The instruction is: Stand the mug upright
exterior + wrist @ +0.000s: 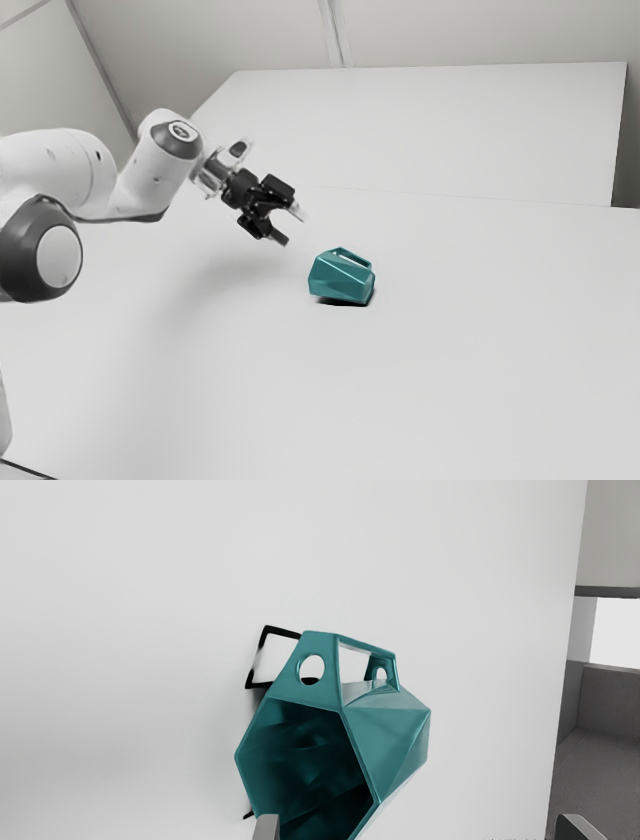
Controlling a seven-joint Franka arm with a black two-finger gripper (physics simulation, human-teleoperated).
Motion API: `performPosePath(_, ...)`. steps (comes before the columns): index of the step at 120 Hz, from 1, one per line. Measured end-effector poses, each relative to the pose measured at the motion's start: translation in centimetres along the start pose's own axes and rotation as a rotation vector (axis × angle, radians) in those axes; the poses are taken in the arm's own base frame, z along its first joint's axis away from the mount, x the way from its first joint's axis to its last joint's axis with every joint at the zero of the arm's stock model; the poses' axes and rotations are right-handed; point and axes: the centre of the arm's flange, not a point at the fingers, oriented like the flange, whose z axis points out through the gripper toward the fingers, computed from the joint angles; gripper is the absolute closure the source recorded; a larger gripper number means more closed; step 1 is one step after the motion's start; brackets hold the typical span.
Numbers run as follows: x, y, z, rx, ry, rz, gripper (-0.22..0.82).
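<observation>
Well, the blue-green mug [340, 280], which has flat sides and sharp corners, is lying on its side on the smooth white table [450, 370]. Its big open mouth [300, 760] faces the robot's hand, and you can look right into the dark inside. The blue-green handle [320, 642] is up on top (it has a round hole in the part near the mouth, like a little window). Thin black shadow lines [262, 685] are on the table beside the mug. The black two-finger gripper [292, 226] is up above the table, near the mug but not touching it, on the side of the exterior view's left. Its jaws are wide apart, with nothing held in them. In the wrist view, the tip of one finger [266, 827] covers a bit of the mug's rim. The white robot arm [140, 190] comes in from the exterior view's left and bends down to the gripper. On its dark grey round cap [170, 146] there is a small round mark [182, 130], too tiny to read.
</observation>
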Motion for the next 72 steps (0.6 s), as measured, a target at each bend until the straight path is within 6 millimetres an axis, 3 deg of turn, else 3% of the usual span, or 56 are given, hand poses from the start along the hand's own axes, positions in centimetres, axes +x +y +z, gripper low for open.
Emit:
performPosePath(31,-1.4,-1.2,4.5,-0.090,-0.008,-0.005,0.00)
performPosePath(52,-1.9,-1.9,5.7,-0.112,0.004,0.001,0.00)
performPosePath(72,-2.2,-2.0,6.8,-0.131,0.012,0.012,0.20)
